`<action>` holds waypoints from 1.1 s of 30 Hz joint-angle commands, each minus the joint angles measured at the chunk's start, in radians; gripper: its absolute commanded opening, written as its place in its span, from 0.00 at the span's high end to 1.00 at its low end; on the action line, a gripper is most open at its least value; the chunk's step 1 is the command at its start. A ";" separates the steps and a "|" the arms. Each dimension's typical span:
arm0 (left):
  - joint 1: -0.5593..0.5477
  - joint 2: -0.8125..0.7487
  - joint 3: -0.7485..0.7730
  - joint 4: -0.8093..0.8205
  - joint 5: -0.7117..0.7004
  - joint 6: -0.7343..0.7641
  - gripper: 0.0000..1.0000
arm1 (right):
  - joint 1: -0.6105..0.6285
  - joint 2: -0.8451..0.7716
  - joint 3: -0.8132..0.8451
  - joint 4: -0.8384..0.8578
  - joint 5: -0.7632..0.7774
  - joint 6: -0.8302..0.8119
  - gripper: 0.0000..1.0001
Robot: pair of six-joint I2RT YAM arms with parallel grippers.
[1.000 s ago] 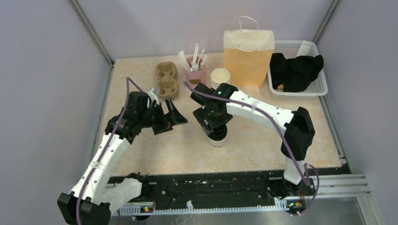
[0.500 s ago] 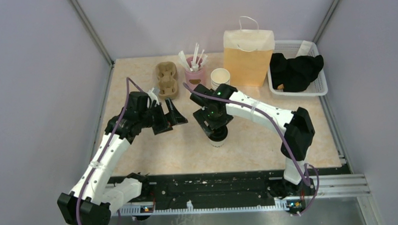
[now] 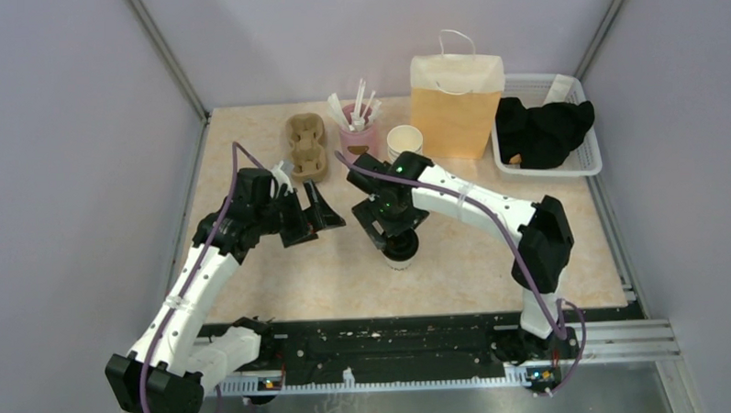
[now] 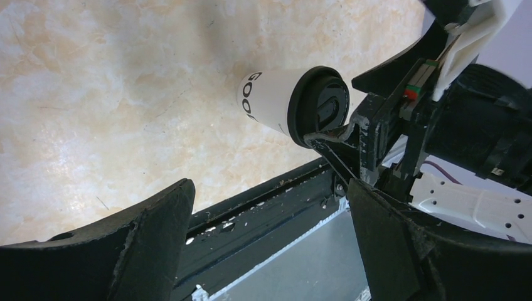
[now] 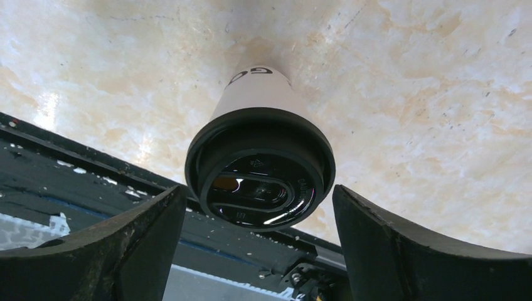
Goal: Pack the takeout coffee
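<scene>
Right gripper [image 5: 258, 188]: jaws wide apart, one on either side of the takeout cup [image 5: 251, 94]. They touch neither lid nor wall and hold nothing. The cup stands upright on the table [image 3: 474, 258], centre of the overhead view, black lid [image 5: 260, 169] seated. Only this one lidded cup shows.

Left gripper [image 3: 313, 217]: jaws open and empty, left of the cup and apart from it.

Step in hand, by my judgement: grasp the cup. To do it well, lower until the jaws face the paper wall below the lid rim, close gently (paper dents, the lid could pop) and keep it upright.

Containers:
- cardboard carrier [image 3: 306, 146], upper left: both wells empty.
- pink holder [image 3: 359, 135]: white sticks.
- lidless cup stack [image 3: 404, 141]: beside the holder.
- paper bag [image 3: 456, 102]: contents unseen.
- white basket [image 3: 553, 171], upper right: black items, cannot tell what.
</scene>
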State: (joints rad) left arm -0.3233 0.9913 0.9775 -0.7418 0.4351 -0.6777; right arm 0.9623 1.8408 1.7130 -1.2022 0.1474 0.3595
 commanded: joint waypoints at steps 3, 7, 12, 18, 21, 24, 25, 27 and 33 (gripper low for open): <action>0.001 0.036 -0.013 0.085 0.152 -0.003 0.02 | -0.005 -0.053 0.245 -0.123 0.000 0.006 0.09; -0.014 0.116 -0.111 0.260 0.372 -0.121 0.05 | -0.190 -0.273 -0.026 0.074 -0.322 0.020 0.12; -0.090 0.242 -0.131 0.416 0.446 -0.160 0.22 | -0.450 -0.546 -0.502 0.496 -0.809 0.117 0.15; -0.105 0.364 -0.150 0.502 0.448 -0.173 0.44 | -0.582 -0.624 -0.823 0.831 -0.999 0.252 0.35; -0.109 0.396 -0.156 0.503 0.428 -0.173 0.54 | -0.618 -0.623 -0.873 0.867 -1.001 0.252 0.49; -0.111 0.412 -0.171 0.529 0.429 -0.177 0.55 | -0.652 -0.614 -0.913 0.900 -1.015 0.254 0.57; -0.111 0.424 -0.172 0.535 0.436 -0.177 0.55 | -0.655 -0.606 -0.916 0.902 -1.016 0.246 0.58; -0.116 0.448 -0.170 0.550 0.449 -0.178 0.53 | -0.654 -0.577 -0.924 0.917 -1.027 0.237 0.59; -0.125 0.490 -0.160 0.572 0.438 -0.179 0.54 | -0.655 -0.507 -0.941 0.978 -1.062 0.240 0.62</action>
State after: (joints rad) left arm -0.4397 1.4586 0.8112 -0.2394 0.8566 -0.8593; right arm 0.3107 1.3033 0.7898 -0.3172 -0.8616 0.5999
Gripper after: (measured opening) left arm 0.462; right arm 0.382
